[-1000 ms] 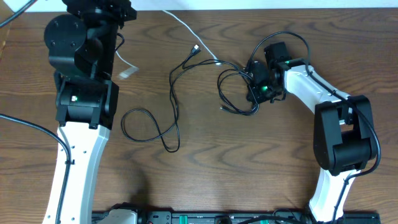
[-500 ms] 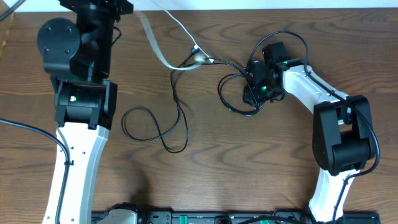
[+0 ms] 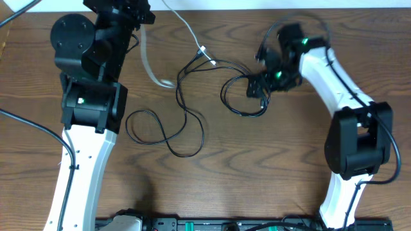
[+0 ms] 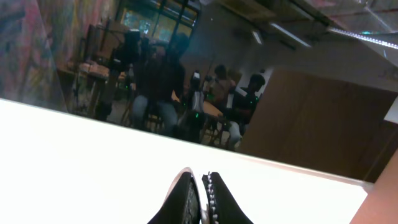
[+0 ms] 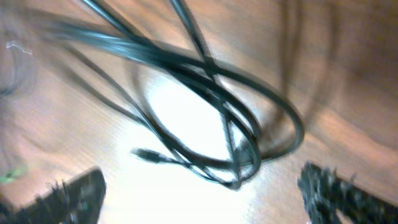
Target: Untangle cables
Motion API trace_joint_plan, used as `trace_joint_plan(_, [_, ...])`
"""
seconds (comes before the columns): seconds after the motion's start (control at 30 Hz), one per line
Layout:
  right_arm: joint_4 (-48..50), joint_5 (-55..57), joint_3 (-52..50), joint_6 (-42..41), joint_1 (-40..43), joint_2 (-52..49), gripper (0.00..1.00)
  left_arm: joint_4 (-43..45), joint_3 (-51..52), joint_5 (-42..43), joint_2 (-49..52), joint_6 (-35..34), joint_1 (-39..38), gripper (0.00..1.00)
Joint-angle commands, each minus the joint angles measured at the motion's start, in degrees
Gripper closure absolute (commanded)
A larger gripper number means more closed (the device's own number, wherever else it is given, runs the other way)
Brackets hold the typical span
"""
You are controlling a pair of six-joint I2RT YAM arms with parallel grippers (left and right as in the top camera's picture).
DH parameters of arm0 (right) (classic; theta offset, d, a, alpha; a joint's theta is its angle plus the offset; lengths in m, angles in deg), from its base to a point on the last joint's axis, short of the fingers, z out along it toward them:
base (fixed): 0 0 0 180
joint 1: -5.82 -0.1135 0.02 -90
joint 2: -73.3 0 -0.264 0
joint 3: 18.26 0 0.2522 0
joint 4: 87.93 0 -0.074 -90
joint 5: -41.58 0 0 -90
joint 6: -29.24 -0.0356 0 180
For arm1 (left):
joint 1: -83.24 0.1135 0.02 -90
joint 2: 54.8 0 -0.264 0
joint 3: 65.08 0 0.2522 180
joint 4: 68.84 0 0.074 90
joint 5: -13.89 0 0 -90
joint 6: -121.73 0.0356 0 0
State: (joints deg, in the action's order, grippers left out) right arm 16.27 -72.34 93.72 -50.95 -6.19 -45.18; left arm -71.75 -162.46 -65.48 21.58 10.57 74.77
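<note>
One black cable loops under spread right gripper; left gripper pressed together.

Overhead view: a brown table with darker wood grain is shown. A long black cable is looped at centre, and a white cable is seen at upper centre-left. The left arm and right arm are coloured white and black, the right one marked by a green light. Wrist views: the fingers of the right gripper and the left gripper are rendered black with ribbed edges.
</note>
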Motion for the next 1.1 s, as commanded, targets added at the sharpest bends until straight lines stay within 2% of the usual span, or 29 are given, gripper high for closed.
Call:
trace_joint_plan(0.0, [-5.1, -9.5, 8.5, 6.6, 0.6, 3.0, 0.03, 0.6, -1.4, 0.8, 0.8, 0.3, 0.0, 0.93])
trace_joint_plan(0.17, [-2.8, -9.2, 11.2, 6.3, -0.8, 3.4, 0.05, 5.4, -1.4, 0.7, 0.8, 0.5, 0.0, 0.93])
trace_joint_plan(0.37, [8.1, -4.3, 7.8, -1.0, -3.1, 1.0, 0.10, 14.5, -1.4, 0.7, 0.3, -2.0, 0.0, 0.92])
trace_joint_plan(0.53, [18.7, -3.6, 3.1, -7.1, -5.6, -3.4, 0.26, 18.3, -1.4, 0.7, -0.6, -7.7, 0.0, 0.93])
trace_joint_plan(0.7, [22.1, -3.4, 1.7, -9.3, -7.0, -7.7, 0.38, 21.4, -1.4, 0.7, -1.6, -8.0, 0.0, 0.93])
trace_joint_plan(0.93, [22.5, -3.4, 1.7, -9.8, -7.6, -10.3, 0.41, 22.8, -1.4, -1.4, -1.5, -4.4, 0.0, 0.92])
trace_joint_plan(1.07, [22.6, -3.3, 1.8, -9.8, -7.4, -10.1, 0.41, 25.6, -1.4, -7.0, -1.6, -4.3, 0.0, 0.93])
